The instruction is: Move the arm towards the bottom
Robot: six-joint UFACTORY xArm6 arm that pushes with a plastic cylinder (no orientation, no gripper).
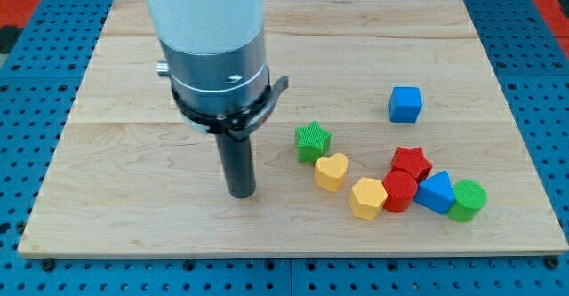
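Observation:
My arm comes down from the view's top left and ends in a dark rod. My tip (241, 193) rests on the wooden board (133, 198), left of all the blocks and touching none. The nearest blocks are a green star (312, 140) and a yellow heart (331, 172), both to the tip's right. Further right lie a yellow hexagon (366, 197), a red cylinder (399, 191), a red star (411, 162), a blue triangle (436, 192) and a green cylinder (468, 199), packed close together. A blue cube (404, 104) stands apart above them.
The board's bottom edge (284, 253) runs just below the tip and the block row. A blue pegboard surface (27, 83) surrounds the board.

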